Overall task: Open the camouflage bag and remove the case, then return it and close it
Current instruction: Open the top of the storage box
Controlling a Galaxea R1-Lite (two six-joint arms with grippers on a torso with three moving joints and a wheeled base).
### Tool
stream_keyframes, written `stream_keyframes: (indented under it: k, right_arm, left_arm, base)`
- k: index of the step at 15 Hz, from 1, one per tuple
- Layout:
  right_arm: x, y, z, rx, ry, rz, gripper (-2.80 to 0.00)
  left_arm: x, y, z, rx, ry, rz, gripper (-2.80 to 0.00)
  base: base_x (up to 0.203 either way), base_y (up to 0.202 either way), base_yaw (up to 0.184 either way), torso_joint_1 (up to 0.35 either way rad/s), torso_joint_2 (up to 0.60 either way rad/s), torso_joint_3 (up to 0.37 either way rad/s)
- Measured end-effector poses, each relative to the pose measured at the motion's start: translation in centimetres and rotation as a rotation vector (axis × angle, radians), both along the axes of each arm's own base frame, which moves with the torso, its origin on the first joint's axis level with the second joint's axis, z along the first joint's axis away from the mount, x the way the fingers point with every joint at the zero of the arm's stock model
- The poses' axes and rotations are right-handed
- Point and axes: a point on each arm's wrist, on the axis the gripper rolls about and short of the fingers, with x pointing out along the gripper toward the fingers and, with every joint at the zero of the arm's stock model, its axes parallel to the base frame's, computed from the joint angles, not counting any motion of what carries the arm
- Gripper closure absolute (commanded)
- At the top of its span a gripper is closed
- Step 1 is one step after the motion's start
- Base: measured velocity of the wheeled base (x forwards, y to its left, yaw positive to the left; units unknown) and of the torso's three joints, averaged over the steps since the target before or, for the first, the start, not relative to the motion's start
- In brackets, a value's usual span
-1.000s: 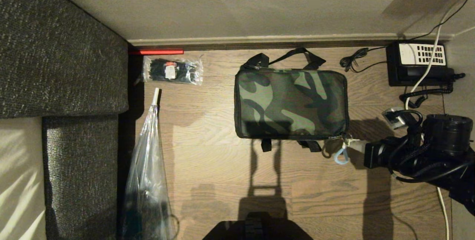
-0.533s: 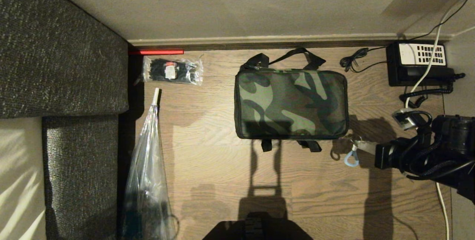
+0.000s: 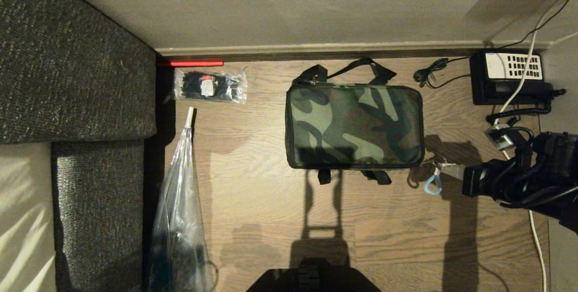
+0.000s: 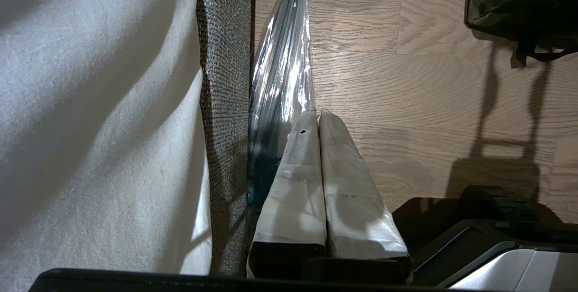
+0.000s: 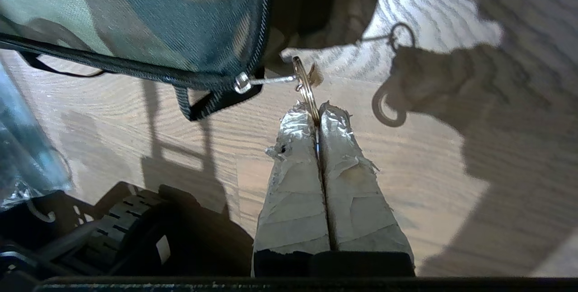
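Bag: the boxy soft camouflage bag [image 3: 354, 126] in green, tan and black lies flat on the wood-plank floor [image 3: 271, 220], lid down and closed, its black carry straps [image 3: 347, 70] at the edge nearest the pale wall [image 3: 289, 7].
Zipper: the black zipper line [image 5: 135, 67] runs along the bag's edge; its small metal slider [image 5: 243, 83] sits at the near right corner, linked to a gold key ring [image 5: 306, 85].
Right gripper: the right gripper [image 5: 318, 112], its fingers wrapped in pale tape, is pinched together on the gold key ring just off the bag's near right corner; a light-blue loop [image 3: 432, 187] hangs below the ring.
Left gripper: the left gripper [image 4: 317, 116], also tape-wrapped, has its fingers pressed together with nothing between them, and hangs low beside the dark woven sofa [image 3: 76, 71].
Case: not visible in any view.
Left of the bag: a clear packet of black cable ties [image 3: 210, 85] near the wall, and a folded clear plastic umbrella [image 3: 180, 210] lying along the sofa.
Right of the bag: a black telephone with a white keypad [image 3: 508, 76] against the wall, its coiled cord [image 3: 515, 113] trailing toward the right arm.
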Motion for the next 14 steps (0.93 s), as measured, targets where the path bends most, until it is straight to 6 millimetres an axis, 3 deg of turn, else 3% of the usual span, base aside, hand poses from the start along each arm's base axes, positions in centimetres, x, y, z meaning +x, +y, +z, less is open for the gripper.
stream_keyframes:
  k: [14]
  right_arm:
    - [2.3, -0.5, 1.1, 0.019, -0.048, 0.059, 0.00]
  left_arm:
    - [0.0, 0.0, 0.0, 0.000, 0.000, 0.000, 0.00]
  base:
    - [0.000, 0.000, 0.000, 0.000, 0.00, 0.000]
